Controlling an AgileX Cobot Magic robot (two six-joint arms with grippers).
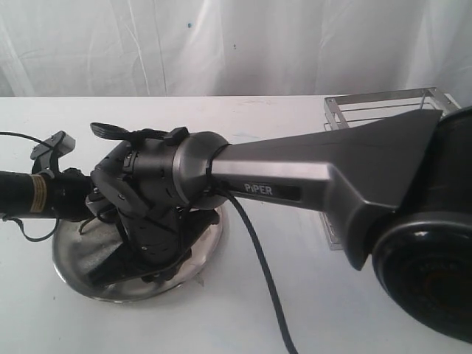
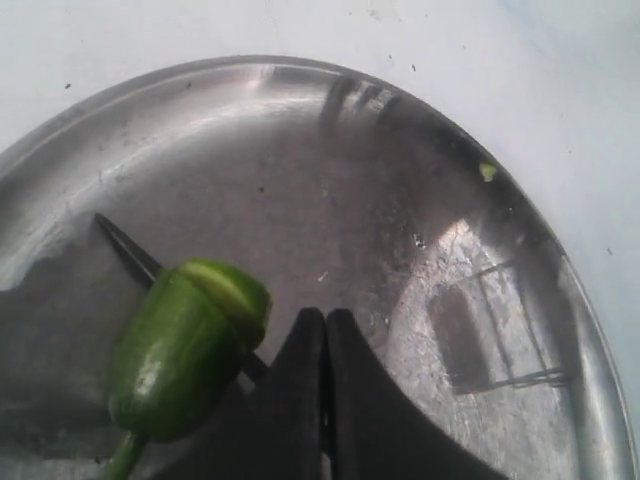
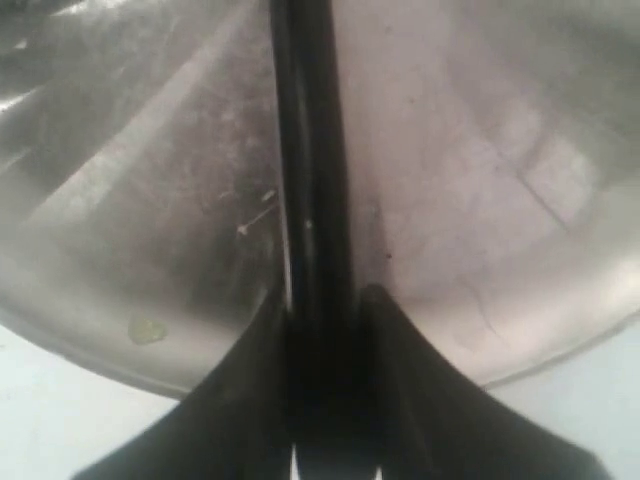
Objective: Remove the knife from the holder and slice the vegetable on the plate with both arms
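The green chili pepper (image 2: pixel 185 350) lies on the steel plate (image 2: pixel 450 250), its glossy green skin turned up. The knife's black tip (image 2: pixel 130 255) pokes out from behind the chili. My left gripper (image 2: pixel 325 316) is shut just beside the chili, with nothing seen between its fingers. My right gripper (image 3: pixel 322 296) is shut on the black knife (image 3: pixel 305 150), whose blade runs out over the plate (image 3: pixel 480 180). In the exterior view the right arm (image 1: pixel 295 181) reaches across to the plate (image 1: pixel 81 284) and hides the knife and the chili.
The silver wire holder (image 1: pixel 383 110) stands at the back right, partly behind the right arm. The left arm (image 1: pixel 44 193) comes in from the left edge. A black cable (image 1: pixel 262 273) trails over the white table. A small green scrap (image 2: pixel 487 171) sits near the plate's rim.
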